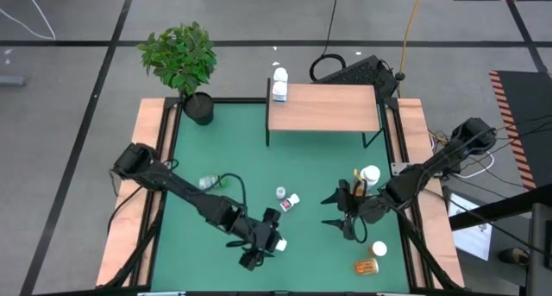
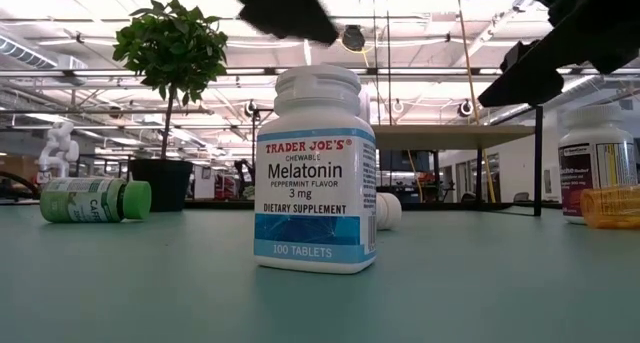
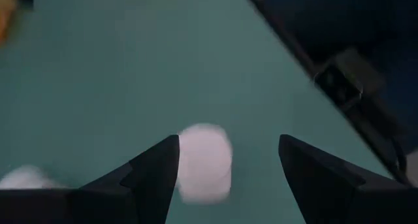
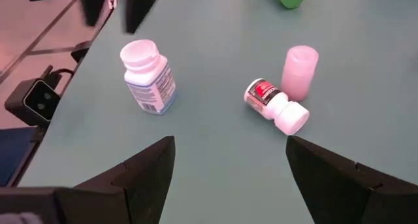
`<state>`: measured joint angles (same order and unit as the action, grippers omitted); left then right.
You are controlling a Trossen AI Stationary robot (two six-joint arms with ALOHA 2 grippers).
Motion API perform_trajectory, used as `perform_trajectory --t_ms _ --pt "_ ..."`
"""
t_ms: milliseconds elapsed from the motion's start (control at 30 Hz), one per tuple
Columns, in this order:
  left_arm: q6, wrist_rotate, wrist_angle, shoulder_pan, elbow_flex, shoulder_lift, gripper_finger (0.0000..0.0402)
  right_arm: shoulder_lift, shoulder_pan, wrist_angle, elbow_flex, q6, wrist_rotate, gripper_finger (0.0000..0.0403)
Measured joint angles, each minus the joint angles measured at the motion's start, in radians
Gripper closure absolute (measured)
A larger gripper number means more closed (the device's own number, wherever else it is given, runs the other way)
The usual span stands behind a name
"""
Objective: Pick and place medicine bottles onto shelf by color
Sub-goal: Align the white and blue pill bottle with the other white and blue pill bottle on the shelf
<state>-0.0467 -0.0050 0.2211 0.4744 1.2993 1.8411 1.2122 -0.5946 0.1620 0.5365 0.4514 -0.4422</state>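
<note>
We have the left gripper (image 1: 274, 244) low over the near-centre of the green mat (image 1: 241, 149), fingers spread, nothing between them; the white Melatonin bottle (image 2: 316, 169) stands upright just beside it, close to the mat's near edge. Right gripper (image 1: 335, 211) hovers right of centre, fingers also spread and empty. Between the two grippers: a white bottle on its side (image 4: 275, 106) touching an upright pale bottle (image 4: 300, 71). Green-capped bottle (image 1: 208, 183) lies left, beside the left arm. Near the right edge we see an upright white bottle (image 1: 370, 174), another white one (image 1: 379, 248) and an amber bottle (image 1: 366, 267) lying by the near-right corner. The shelf (image 1: 323, 108) sits at the far edge with white bottles (image 1: 279, 84) at its left end; the rest of the board is free. Potted plant (image 1: 183, 61) takes the far-left corner. Mid-mat is open.
</note>
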Motion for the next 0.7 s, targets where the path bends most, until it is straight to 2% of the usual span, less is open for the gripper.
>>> perform_trajectory --t_ms 233,700 --pt "-0.009 -0.007 -0.074 -0.006 0.000 0.080 0.0137 0.002 0.011 0.004 0.000 -0.001 0.001 0.0117" --pt "0.008 -0.007 -0.051 -0.014 0.000 0.074 0.0137 0.002 0.011 0.007 0.000 -0.022 0.002 0.0117"
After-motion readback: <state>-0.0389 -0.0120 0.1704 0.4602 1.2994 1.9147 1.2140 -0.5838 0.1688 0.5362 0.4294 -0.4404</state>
